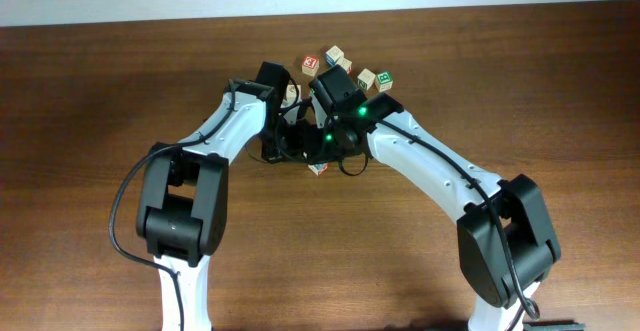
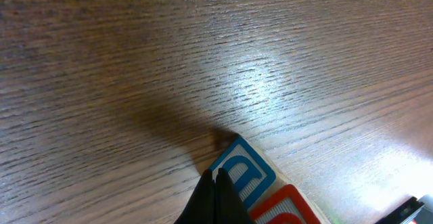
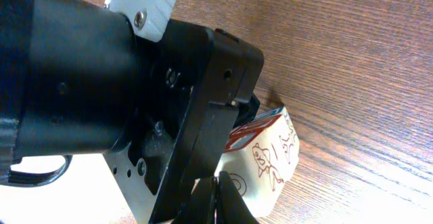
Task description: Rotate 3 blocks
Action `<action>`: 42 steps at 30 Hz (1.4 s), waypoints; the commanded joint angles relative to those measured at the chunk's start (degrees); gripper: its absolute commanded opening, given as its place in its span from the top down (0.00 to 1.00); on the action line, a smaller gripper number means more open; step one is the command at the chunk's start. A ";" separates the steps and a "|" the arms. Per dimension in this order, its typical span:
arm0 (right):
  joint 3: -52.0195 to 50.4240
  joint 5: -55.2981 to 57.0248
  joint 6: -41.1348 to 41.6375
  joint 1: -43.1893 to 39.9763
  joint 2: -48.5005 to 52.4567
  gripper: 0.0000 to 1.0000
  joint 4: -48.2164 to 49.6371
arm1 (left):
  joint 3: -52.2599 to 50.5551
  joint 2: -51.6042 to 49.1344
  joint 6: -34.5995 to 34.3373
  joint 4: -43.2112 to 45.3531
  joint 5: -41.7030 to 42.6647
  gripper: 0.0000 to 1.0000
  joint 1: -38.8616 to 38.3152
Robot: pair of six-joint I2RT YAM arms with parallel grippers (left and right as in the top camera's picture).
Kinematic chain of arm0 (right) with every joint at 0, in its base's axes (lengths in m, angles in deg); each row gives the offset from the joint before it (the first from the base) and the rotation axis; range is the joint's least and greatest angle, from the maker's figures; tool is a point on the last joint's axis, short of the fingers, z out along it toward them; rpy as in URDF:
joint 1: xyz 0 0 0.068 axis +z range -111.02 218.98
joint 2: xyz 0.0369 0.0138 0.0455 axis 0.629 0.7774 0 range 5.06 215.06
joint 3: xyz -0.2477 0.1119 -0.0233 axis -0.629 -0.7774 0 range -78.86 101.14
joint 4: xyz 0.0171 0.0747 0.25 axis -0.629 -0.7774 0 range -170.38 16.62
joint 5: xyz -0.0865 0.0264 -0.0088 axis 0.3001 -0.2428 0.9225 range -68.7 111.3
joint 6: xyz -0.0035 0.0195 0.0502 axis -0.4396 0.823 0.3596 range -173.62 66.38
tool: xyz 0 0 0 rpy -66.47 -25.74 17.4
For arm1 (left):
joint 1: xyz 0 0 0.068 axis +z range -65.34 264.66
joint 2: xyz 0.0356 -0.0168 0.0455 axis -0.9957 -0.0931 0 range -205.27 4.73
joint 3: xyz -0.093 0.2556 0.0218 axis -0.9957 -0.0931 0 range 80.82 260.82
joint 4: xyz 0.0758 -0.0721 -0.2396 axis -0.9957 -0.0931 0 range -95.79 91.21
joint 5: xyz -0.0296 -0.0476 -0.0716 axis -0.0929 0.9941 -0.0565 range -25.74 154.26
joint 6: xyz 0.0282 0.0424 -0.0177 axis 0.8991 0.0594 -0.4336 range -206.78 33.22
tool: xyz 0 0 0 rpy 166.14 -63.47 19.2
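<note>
- Block [image 1: 318, 168]: sits on the worktop [image 1: 100, 91] at mid-scene, at the near edge of where the two arms meet. The left wrist view shows a blue-lettered face with a red-bordered face beside it. Whether that is one cube or two cannot be told.
- Left gripper [image 2: 215, 183]: clenched, grasping nothing. Its tip is at the blue face's left edge, touching or just short of it.
- Right gripper [image 3: 215, 190]: clenched and empty. The block lies just right of and beyond its tip, cream pictured face towards it.
- Judgement: the left tip is closer, and the left arm's body crowds the right gripper's approach.
- Further blocks [image 1: 336, 57]: loose cluster on the far side, apart from this one.
</note>
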State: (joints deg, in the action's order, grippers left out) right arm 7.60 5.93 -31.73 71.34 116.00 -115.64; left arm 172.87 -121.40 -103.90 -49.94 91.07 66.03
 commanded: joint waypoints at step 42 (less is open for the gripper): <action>2.38 1.05 -0.68 -3.23 -2.25 0.78 -1.90 | 8.79 -0.17 3.34 -2.78 0.13 1.00 5.09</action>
State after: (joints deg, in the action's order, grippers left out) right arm 8.71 6.04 -31.79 68.52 115.69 -117.49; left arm 180.10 -121.40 -101.87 -52.44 91.66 71.14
